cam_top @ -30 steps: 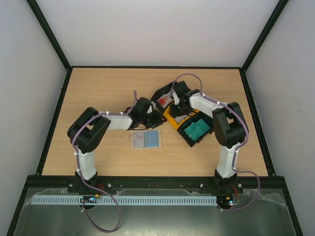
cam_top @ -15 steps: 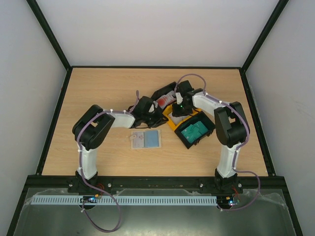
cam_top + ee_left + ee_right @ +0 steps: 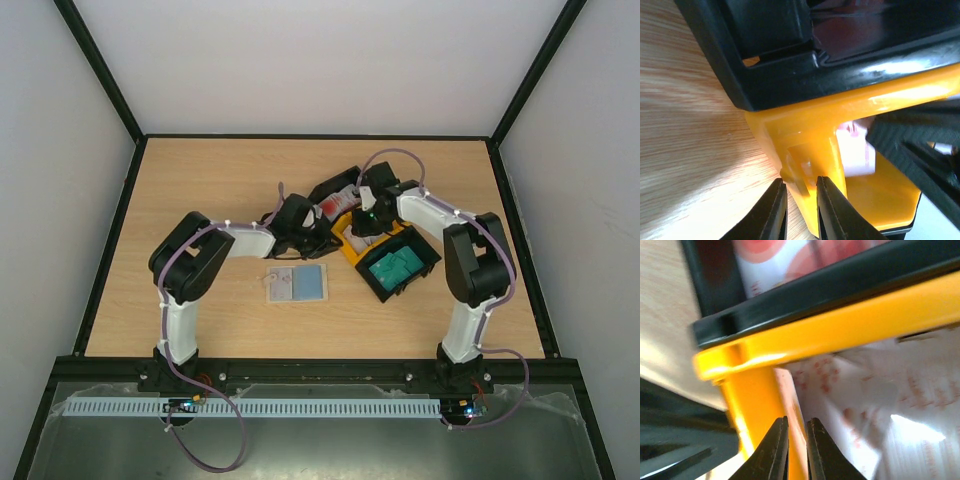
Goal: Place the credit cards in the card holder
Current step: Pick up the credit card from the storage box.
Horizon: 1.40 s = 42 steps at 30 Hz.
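The card holder (image 3: 297, 284) lies open and flat on the table, near the middle. White credit cards with red print (image 3: 880, 405) fill the orange bin (image 3: 350, 246). My right gripper (image 3: 361, 228) reaches down into that bin. In the right wrist view its jaws (image 3: 797, 421) stand almost together on the edge of one white card (image 3: 788, 382) that leans against the orange wall (image 3: 752, 405). My left gripper (image 3: 318, 238) is at the bin's left corner, its jaws (image 3: 801, 181) clamped on the orange rim (image 3: 805, 150). A white card (image 3: 856, 152) shows inside.
A black bin (image 3: 335, 197) with red and white cards touches the orange bin at the back. Another black bin (image 3: 400, 265) with teal cards sits to its right front. Black frame rails edge the table (image 3: 200, 200).
My right gripper has stayed in the orange bin and narrowed its jaws onto a card. The left gripper has slid right to the bin's corner and closed on the rim.
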Motion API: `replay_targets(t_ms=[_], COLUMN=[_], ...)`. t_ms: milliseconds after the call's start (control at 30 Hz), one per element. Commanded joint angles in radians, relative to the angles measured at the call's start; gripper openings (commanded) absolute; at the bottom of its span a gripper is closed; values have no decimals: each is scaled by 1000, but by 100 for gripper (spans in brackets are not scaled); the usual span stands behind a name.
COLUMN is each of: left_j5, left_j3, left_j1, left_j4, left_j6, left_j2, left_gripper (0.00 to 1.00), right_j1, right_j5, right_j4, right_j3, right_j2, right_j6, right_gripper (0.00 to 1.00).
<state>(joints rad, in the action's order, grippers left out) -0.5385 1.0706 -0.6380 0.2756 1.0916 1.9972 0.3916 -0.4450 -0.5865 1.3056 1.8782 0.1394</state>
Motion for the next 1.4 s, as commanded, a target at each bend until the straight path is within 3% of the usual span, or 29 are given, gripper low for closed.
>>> replay_targets(t_ms=[0,167,367,500,967,1367], left_j5=[29,34,38,38,42,65], left_j3=[38,42,38,39,41,36], left_j1=[-8,-8,-8,-8,-8,-8], left_j4=[21,15,11,11,2,-21], left_j6=[-17,-22,-24,-25,-35,-61], left_j2=[41,39,38,36,28,-30], left_gripper=[19,19,19,19,19,25], right_j1=[36,42,50,50,53,53], right_j5=[-102,-87,19,43,50,71], right_j4=[-98,-103,-111,-109,-76,-52], right_j3=[-37,-46,-46,-48,-45,-52], right_j2=[-42,-23,-2,-9,-102,-284], right_j6=[4,3,18,18,49,90], right_gripper=[12,16,29,30,3,2])
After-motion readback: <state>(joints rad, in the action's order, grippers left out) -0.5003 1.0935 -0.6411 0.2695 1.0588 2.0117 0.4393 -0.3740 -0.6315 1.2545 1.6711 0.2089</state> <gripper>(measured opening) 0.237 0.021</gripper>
